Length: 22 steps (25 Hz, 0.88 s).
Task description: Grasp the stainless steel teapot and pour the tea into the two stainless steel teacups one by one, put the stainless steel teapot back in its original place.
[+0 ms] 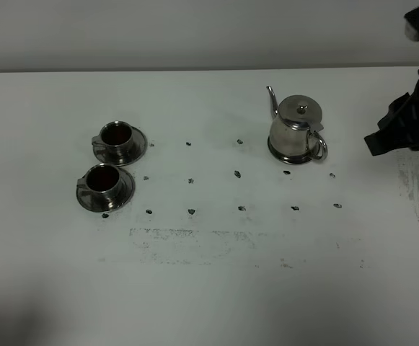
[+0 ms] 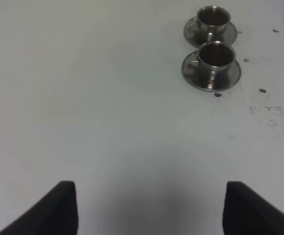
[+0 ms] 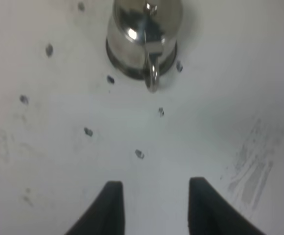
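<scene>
- White, matte tabletop (image 1: pixel 209 288) is seen from the high camera, dotted with small dark marks and scuffed grey patches. A shiny bell-shaped steel teapot (image 1: pixel 296 130) stands upright right of centre, its thin spout curving up and its loop handle turned toward the black right arm (image 1: pixel 404 130), which is well apart from it.
- Two small steel teacups (image 1: pixel 112 162) are set on round saucers at the left, one just beside the other; dark reddish tea (image 1: pixel 105 176) is visible inside.
- From the left wrist, the left gripper (image 2: pixel 149 208) is shown with its black fingers (image 2: pixel 58 208) spread wide over bare table, nothing between them; the cups lie well apart from it.
- From the right wrist, the right gripper (image 3: pixel 154 208) is seen with a gap between its dark fingers, empty, the teapot beyond with its handle toward the gripper.
</scene>
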Each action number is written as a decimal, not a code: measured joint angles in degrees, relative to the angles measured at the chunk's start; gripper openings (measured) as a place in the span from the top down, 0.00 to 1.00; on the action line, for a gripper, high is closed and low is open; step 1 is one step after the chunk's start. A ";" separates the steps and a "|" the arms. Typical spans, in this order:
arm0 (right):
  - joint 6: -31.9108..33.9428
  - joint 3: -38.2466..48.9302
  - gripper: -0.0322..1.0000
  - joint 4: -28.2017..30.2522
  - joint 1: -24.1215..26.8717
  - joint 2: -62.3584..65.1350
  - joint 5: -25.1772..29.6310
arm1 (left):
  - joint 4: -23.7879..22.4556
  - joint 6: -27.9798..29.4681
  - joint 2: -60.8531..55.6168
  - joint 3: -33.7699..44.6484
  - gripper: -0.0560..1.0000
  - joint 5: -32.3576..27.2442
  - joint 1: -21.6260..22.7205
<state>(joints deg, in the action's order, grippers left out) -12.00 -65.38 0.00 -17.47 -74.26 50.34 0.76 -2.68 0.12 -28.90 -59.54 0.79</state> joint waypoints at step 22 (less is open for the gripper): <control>12.93 28.81 0.77 0.79 0.95 48.74 13.78 | 0.00 0.00 0.00 0.00 0.37 0.00 0.00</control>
<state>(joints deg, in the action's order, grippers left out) 0.93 -36.56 0.79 -16.52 -25.52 64.12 0.76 -2.68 0.12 -28.90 -59.54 0.79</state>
